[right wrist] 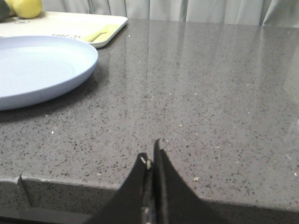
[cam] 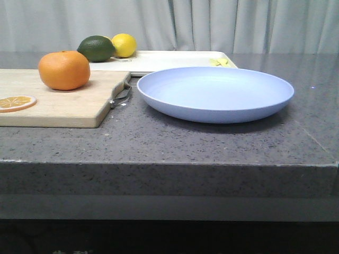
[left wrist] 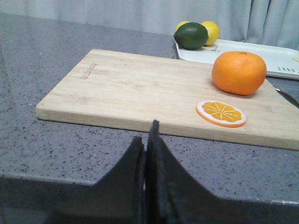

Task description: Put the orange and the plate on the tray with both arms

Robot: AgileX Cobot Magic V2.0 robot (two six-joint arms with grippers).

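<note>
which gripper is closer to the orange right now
Left. The left gripper, shut, sits at the counter's near edge facing the cutting board that holds the orange. The right gripper, also shut, faces bare counter beside the plate.

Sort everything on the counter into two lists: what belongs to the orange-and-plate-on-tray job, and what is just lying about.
Belongs to the job:
- orange, on the cutting board
- plate, on the counter
- tray, behind the plate

Just lying about:
- cutting board
- orange slice
- avocado
- lemon
</note>
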